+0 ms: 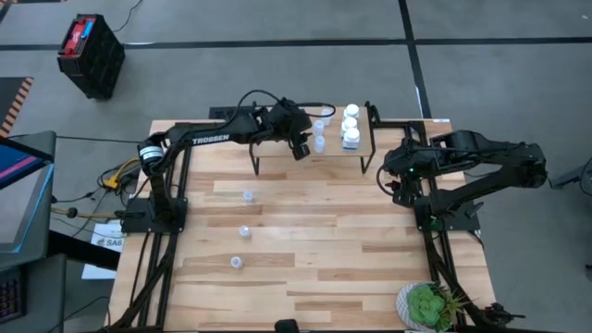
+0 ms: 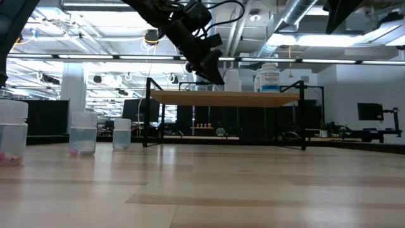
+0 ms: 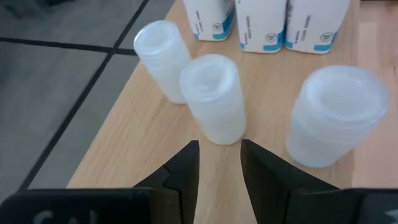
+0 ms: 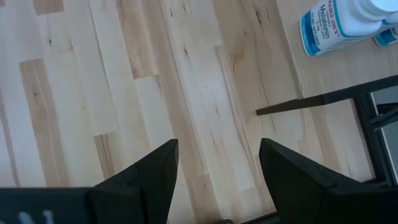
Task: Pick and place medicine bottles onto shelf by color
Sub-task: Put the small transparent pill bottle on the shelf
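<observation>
1. Your left gripper (image 1: 301, 148) hangs above the shelf (image 1: 277, 148), fingers parted and empty — in the left wrist view one pale-blue bottle (image 3: 213, 97) stands on the board just beyond the fingertips (image 3: 186, 155), not between them.
2. Two more pale-blue bottles (image 3: 333, 115) flank it there; three white bottles (image 1: 351, 125) stand in a row near the shelf's right end.
3. Three pale-blue bottles on the tabletop (image 1: 242, 231) stand in a line on the left half, well apart from the shelf.
4. Your right gripper (image 4: 217, 168) waits beside the shelf's right end, jaws apart — nothing held.
</observation>
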You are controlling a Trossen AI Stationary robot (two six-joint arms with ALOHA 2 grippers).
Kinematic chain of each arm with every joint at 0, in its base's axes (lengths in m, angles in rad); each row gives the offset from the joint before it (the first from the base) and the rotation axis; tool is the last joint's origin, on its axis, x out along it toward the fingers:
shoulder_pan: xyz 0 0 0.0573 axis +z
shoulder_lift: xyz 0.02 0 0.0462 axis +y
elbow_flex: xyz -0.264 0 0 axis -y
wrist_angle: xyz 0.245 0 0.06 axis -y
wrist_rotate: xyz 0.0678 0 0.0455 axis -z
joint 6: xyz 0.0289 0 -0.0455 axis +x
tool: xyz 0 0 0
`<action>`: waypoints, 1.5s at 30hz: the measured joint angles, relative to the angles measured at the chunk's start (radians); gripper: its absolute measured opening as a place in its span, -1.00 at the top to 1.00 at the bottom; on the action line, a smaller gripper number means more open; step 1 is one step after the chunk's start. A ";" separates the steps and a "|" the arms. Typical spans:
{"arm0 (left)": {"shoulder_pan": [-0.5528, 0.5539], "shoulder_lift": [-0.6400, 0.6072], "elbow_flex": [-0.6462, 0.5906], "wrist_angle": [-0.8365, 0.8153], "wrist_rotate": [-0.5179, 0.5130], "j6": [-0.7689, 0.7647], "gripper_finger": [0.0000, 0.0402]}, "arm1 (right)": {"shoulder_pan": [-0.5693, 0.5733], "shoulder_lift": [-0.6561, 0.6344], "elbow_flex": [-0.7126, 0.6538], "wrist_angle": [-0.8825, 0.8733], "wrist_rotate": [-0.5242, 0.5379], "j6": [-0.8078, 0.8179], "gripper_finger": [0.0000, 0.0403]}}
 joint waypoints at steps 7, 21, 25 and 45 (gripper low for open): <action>0.000 0.000 0.000 -0.018 0.000 -0.006 0.47 | 0.000 0.000 0.000 0.000 0.000 0.000 -0.23; -0.088 -0.073 0.125 -0.362 0.000 -0.004 0.47 | 0.000 0.000 0.000 -0.005 0.000 0.000 -0.23; -0.135 -0.107 0.171 -0.492 0.030 0.001 0.47 | 0.000 0.000 0.000 -0.003 0.000 0.000 -0.23; -0.315 -0.287 0.036 -0.879 0.047 -0.183 0.47 | 0.001 0.000 0.000 -0.007 0.000 0.046 -0.23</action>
